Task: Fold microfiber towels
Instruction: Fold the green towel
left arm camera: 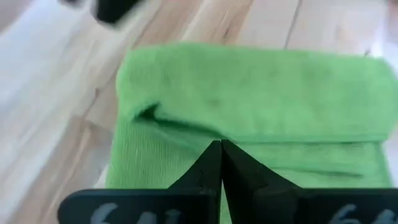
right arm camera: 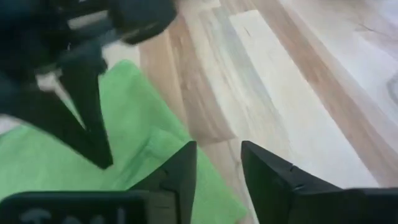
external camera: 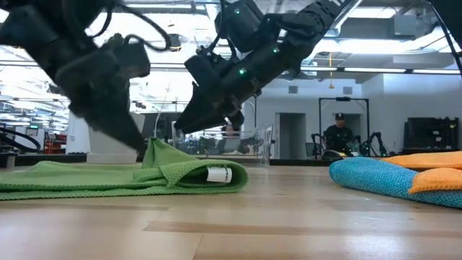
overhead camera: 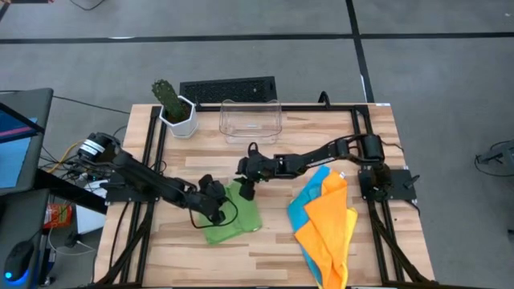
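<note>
Green towel lies part-folded on the table. Your left gripper, fingers closed on nothing, moves above it. Beside the towel's far edge, your right gripper hovers, fingers parted, empty; re-grasp squarely.

The pale wooden surface carries a folded green towel near its middle, a blue towel under an orange one (overlapping), a clear bin and a potted cactus.
</note>
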